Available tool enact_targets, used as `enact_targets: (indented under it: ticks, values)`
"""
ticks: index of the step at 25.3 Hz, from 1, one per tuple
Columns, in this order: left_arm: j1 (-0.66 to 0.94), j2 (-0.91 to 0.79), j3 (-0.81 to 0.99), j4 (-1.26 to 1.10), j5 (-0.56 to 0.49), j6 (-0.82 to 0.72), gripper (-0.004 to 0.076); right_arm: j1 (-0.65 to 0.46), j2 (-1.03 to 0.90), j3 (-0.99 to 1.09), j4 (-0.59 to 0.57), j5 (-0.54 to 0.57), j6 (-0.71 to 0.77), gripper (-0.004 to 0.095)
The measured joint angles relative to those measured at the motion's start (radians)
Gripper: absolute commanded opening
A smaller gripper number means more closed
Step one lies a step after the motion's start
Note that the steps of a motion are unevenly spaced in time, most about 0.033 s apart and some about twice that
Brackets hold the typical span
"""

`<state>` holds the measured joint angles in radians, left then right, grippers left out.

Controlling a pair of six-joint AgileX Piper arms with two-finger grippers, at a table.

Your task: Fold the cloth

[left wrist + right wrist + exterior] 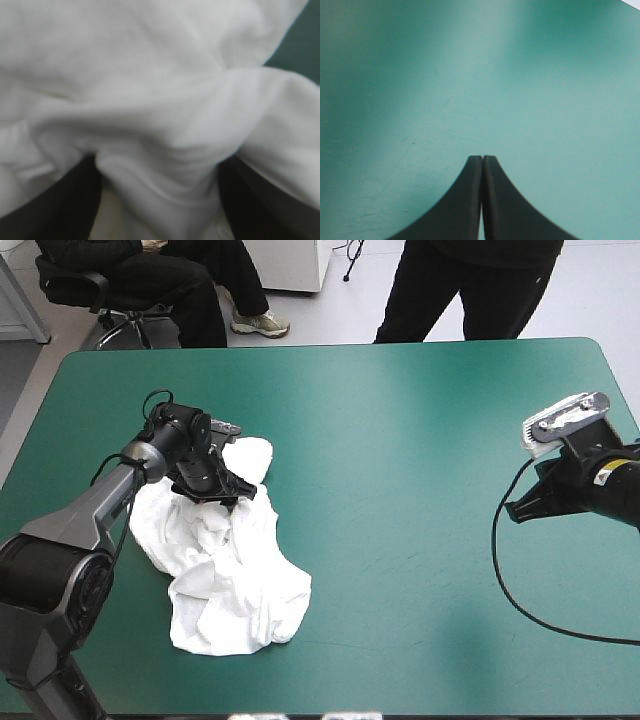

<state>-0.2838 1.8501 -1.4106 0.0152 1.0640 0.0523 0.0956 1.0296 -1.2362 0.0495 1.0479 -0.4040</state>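
Left hand wide, black fingers apart with a fold of the white T-shirt bunched between them, at the heap's 12 o'clock end. T-shirt is a crumpled heap toward 8 o'clock on the teal-green worktop. Right hand narrow, tips pressed together, over the cover near the 3 o'clock edge, well apart from the T-shirt

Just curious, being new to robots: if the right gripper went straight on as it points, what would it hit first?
Probably the bare teal-green cover: the right gripper, shut, points down at it, with nothing between as far as shown.
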Motion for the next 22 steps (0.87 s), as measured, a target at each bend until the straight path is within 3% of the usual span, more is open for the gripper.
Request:
enact_targets:
  ticks: [1,4,5,14,22]
  values:
    - [0.001,0.017,0.0,-0.015,-0.004,0.001,0.0445,0.017,0.0,0.0,-0.001,0.0,0.0,-0.0013]
    - [0.006,0.044,-0.01,-0.057,-0.003,0.019,0.006,0.056,0.0,0.0,-0.026,0.001,0.01,-0.0013]
    - [0.006,0.046,-0.011,-0.069,-0.003,0.02,-0.0015,0.056,0.0,0.0,-0.033,0.001,0.016,-0.0013]
    - [-0.01,0.048,-0.018,-0.07,0.009,0.047,-0.0017,0.057,0.0,0.0,-0.055,0.008,0.033,-0.0013]
    - [-0.177,0.062,-0.079,-0.103,0.023,0.063,-0.0017,0.057,0.0,0.0,-0.082,0.008,0.085,-0.0013]
